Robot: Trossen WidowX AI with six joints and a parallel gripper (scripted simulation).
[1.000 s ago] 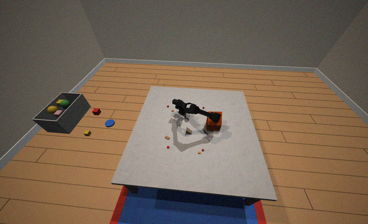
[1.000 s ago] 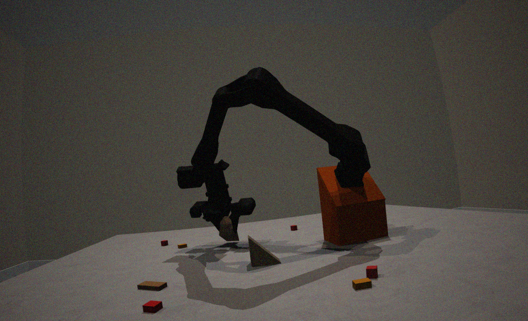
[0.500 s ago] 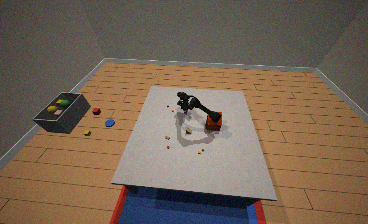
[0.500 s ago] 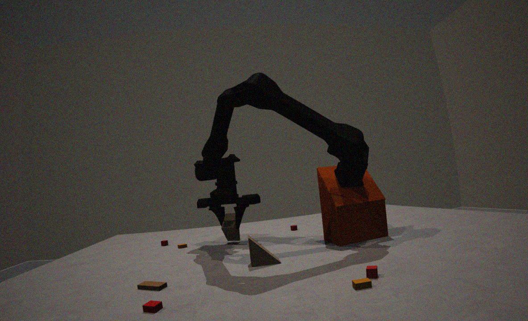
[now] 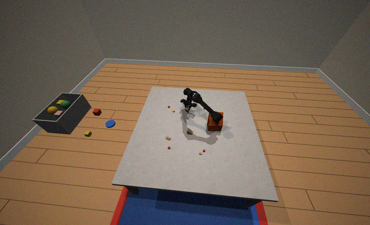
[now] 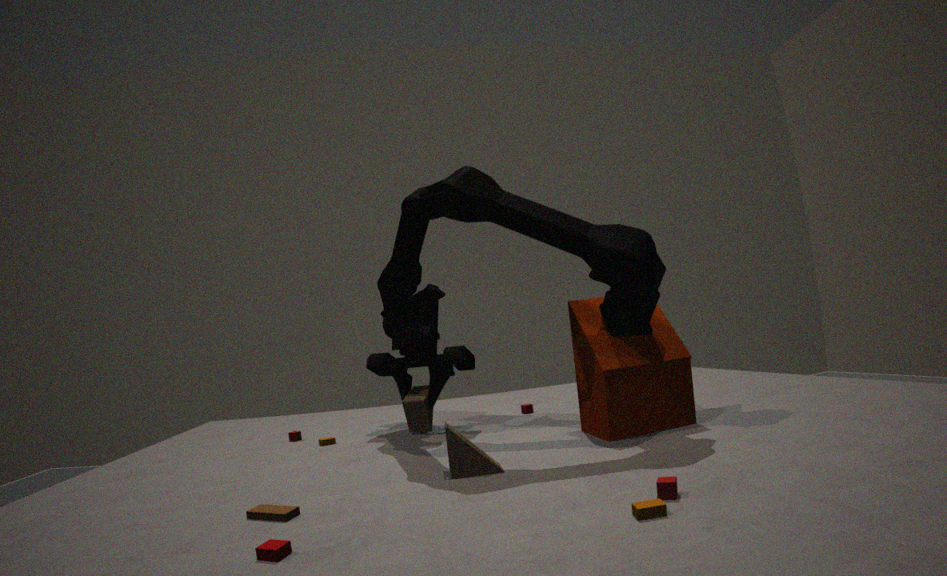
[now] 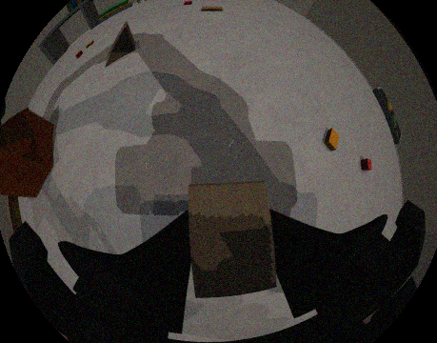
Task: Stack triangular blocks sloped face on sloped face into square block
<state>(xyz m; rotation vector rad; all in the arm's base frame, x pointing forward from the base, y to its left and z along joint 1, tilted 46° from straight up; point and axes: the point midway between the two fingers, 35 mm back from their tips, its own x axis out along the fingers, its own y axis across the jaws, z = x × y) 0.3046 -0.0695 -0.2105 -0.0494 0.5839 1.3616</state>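
My gripper (image 5: 187,107) (image 6: 418,401) (image 7: 226,214) points down and is shut on one tan triangular block (image 5: 187,108) (image 6: 418,415) (image 7: 232,243), with a finger on each side of it. The held block's lower end is close to the table top (image 5: 197,173) (image 6: 462,537); I cannot tell whether they touch. The other triangular block (image 5: 190,131) (image 6: 467,459) (image 7: 123,43) stands apart on the table, nearer the exterior camera, its sloped face down toward the arm's base side in that view. Nothing touches it.
The orange base block (image 5: 214,126) (image 6: 650,401) (image 7: 25,152) stands under the arm. A flat tan piece (image 5: 168,138) (image 6: 273,513) lies left of the free block. Small red cubes (image 5: 203,150) (image 6: 295,435) (image 7: 366,164) and orange pieces (image 5: 200,153) (image 6: 327,441) (image 7: 331,139) are scattered around.
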